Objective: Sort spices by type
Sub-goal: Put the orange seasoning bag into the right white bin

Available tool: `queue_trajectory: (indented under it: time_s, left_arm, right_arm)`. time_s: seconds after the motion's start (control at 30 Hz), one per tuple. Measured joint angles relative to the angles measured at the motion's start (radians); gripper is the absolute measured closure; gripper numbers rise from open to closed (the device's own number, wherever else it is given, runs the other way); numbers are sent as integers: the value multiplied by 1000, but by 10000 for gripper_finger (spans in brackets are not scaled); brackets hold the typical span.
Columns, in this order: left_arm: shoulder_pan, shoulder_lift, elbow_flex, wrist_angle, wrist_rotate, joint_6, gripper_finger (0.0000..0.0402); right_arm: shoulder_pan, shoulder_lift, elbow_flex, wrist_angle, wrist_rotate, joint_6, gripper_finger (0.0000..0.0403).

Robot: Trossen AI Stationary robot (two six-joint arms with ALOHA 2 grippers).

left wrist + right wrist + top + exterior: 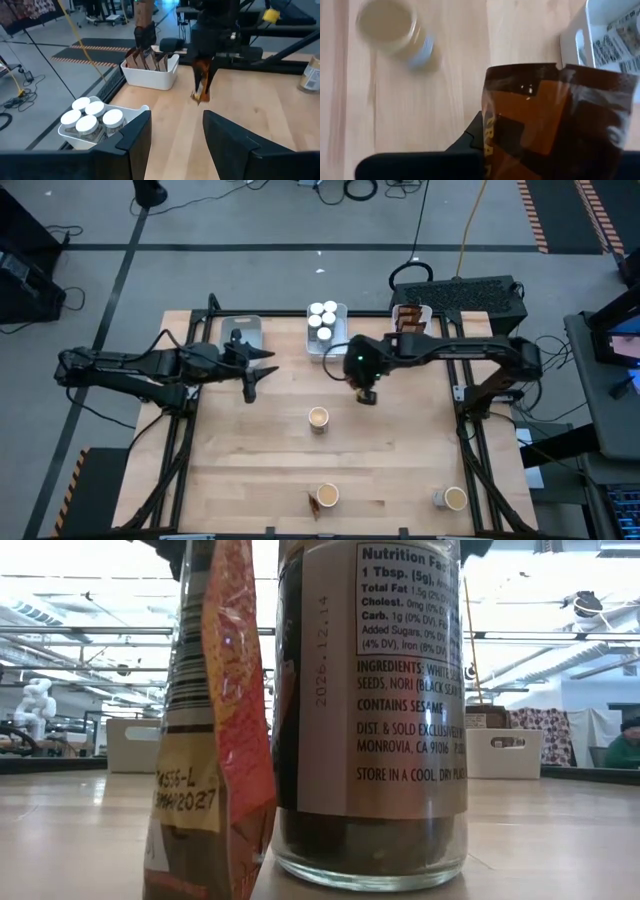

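Observation:
My right gripper [366, 392] is shut on a dark brown and orange pouch [555, 120] above the table's middle, near the white tray of white-capped jars [325, 325]. My left gripper [262, 377] is open and empty, left of that tray; its fingers frame the left wrist view [175, 120]. More brown pouches stand in the far white tray [410, 315]. Tan-topped tubs stand on the table at the middle [318, 418], the near middle [327, 495] and the near right [455, 498]. A pouch [312, 505] lies beside the near-middle tub. My right gripper holds the pouch by its upper end [204, 65], pinched between the two fingers, which come from above and point down. The pouch hangs below the fingers, its lower end [200, 97] appearing clear of the table.
A grey tray [240, 335] stands at the far left, behind my left gripper. The low view is filled by a pouch [215, 740] and a glass jar [375, 710] close to the camera. Bare wood lies between the tubs.

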Motion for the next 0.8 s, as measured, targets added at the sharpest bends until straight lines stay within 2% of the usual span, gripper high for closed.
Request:
queue_trajectory:
  time_s: [0.17, 0.3, 0.57, 0.8]
  left_arm:
    - [0, 0, 0, 26, 0, -18, 219]
    - [-1, 0, 0, 23, 0, -52, 219]
    - [-1, 0, 0, 23, 0, -54, 219]
    - [-1, 0, 0, 23, 0, -81, 219]
  right_arm:
    - [0, -53, 0, -194, 0, -169, 374]
    - [0, -50, -1, -259, -1, -242, 370]
    - [1, -46, -99, -122, -118, -454, 373]
    - [3, -45, -248, 27, -132, -680, 360]
